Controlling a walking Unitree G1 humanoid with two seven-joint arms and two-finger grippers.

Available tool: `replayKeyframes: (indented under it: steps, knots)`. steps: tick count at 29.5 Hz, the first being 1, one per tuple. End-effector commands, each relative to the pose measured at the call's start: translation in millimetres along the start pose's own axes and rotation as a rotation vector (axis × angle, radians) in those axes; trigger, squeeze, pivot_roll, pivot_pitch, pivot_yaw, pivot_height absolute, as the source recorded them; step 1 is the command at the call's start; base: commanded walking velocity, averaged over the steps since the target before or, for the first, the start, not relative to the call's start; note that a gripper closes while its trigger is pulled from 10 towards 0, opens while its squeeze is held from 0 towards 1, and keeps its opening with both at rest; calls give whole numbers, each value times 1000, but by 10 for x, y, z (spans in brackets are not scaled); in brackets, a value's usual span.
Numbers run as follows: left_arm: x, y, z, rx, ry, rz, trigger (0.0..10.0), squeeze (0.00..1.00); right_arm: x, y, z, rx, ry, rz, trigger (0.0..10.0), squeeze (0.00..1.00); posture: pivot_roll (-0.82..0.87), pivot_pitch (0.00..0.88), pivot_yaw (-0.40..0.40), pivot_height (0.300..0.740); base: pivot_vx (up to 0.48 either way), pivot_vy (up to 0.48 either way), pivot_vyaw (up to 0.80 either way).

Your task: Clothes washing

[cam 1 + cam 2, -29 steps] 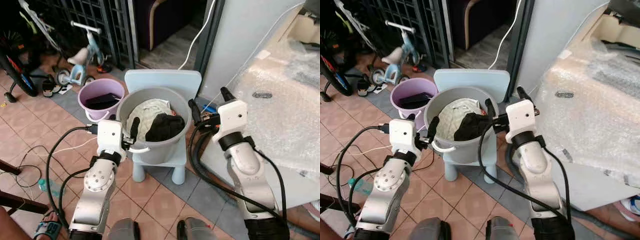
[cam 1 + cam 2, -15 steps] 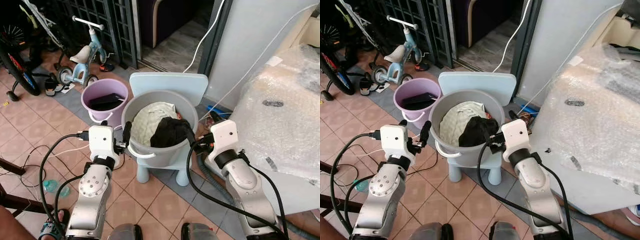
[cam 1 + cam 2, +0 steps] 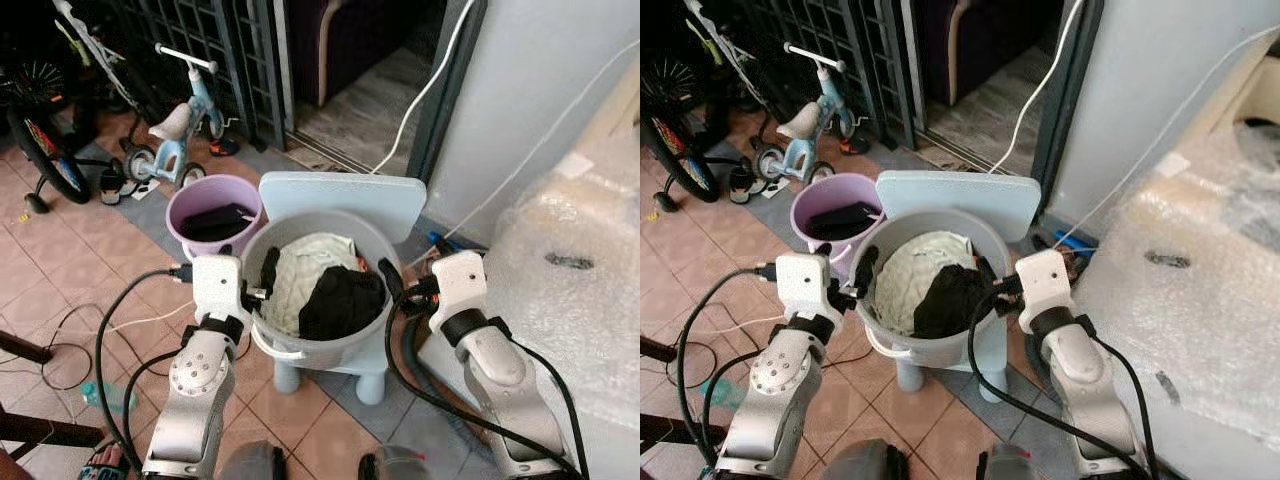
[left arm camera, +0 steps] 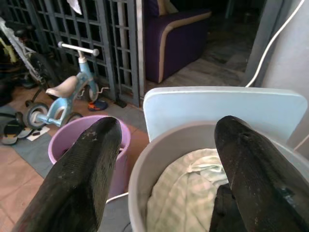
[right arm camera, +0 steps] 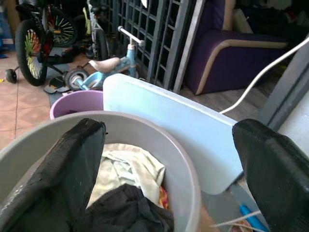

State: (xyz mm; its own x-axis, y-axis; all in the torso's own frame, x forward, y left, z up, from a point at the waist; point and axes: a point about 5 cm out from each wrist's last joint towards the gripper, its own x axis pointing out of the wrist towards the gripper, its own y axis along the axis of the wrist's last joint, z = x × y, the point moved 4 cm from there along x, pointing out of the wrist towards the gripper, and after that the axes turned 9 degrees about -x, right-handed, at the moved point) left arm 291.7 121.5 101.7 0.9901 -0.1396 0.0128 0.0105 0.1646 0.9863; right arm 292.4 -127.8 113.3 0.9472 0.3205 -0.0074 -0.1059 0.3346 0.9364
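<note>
Our left gripper (image 3: pixel 262 283) and right gripper (image 3: pixel 397 285), fingers spread, straddling opposite rims of a grey bucket (image 3: pixel 330 345) on a pale blue chair (image 3: pixel 343 196), white cloth (image 3: pixel 300 270) and black garment (image 3: pixel 340 298) inside, purple bucket (image 3: pixel 202 199) beside

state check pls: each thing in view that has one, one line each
Grey bucket: upright on the stool, full of clothes.
Stool: upright.
Purple bucket: upright, dark item inside.
Left gripper: open, straddling the grey bucket's rim.
Right gripper: open, straddling the rim on the opposite side.
Tricycle: standing.
</note>
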Motion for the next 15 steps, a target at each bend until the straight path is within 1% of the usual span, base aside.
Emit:
replayKeyframes:
  steps: [1, 4, 5, 6, 7, 8, 9, 10, 11, 12, 13, 14, 15]
  knots:
    - [-31, -24, -101, 19, 36, -17, 10000, 0, 9, -2, -124, 22, 43, -4, 10000, 0, -24, 151, 31, 740, 0, 0, 0]
    - [-25, -68, -148, 32, 73, -39, 10000, 0, -4, -117, -131, 46, 35, -57, 10000, 0, -22, 153, 31, 740, 0, 0, 0]
    - [-25, -68, -148, 32, 73, -39, 10000, 0, -4, -117, -131, 46, 35, -57, 10000, 0, -22, 153, 31, 740, 0, 0, 0]
    - [-33, -100, -167, 33, 86, -56, 10000, 0, -13, -197, -142, 29, 41, -97, 10000, 0, -21, 156, 30, 740, 0, 0, 0]
    - [-37, -118, -170, 23, 87, -67, 10000, 0, -18, -254, -162, 32, 53, -128, 10000, 0, -21, 156, 30, 740, 0, 0, 0]
    - [-37, -118, -170, 23, 87, -67, 10000, 0, -18, -254, -162, 32, 53, -128, 10000, 0, -21, 156, 30, 740, 0, 0, 0]
    - [-52, -160, -185, 13, 99, -98, 10000, 0, -27, -349, -174, 9, 67, -180, 10000, 0, -12, 158, 27, 740, 0, 0, 0]
    - [-62, -176, -198, 12, 107, -110, 10000, 0, -29, -400, -173, 0, 71, -208, 10000, 0, -5, 160, 23, 740, 0, 0, 0]
    - [-71, -184, -207, 12, 113, -116, 10000, 0, -31, -427, -170, -6, 72, -223, 10000, 0, -1, 161, 23, 740, 0, 0, 0]
    - [-78, -186, -216, 16, 112, -118, 10000, 0, -24, -490, -162, 1, 75, -262, 10000, 0, 6, 164, 22, 740, 0, 0, 0]
    - [-97, -169, -227, 38, 107, -111, 10000, 0, -11, -567, -157, 4, 87, -308, 10000, 0, 25, 173, 18, 740, 0, 0, 0]
    - [-97, -169, -227, 38, 107, -111, 10000, 0, -11, -567, -157, 4, 87, -308, 10000, 0, 25, 173, 18, 740, 0, 0, 0]
    - [-121, -161, -240, 50, 107, -114, 10000, 0, 4, -639, -149, -8, 98, -348, 10000, 0, 36, 179, 16, 740, 0, 0, 0]
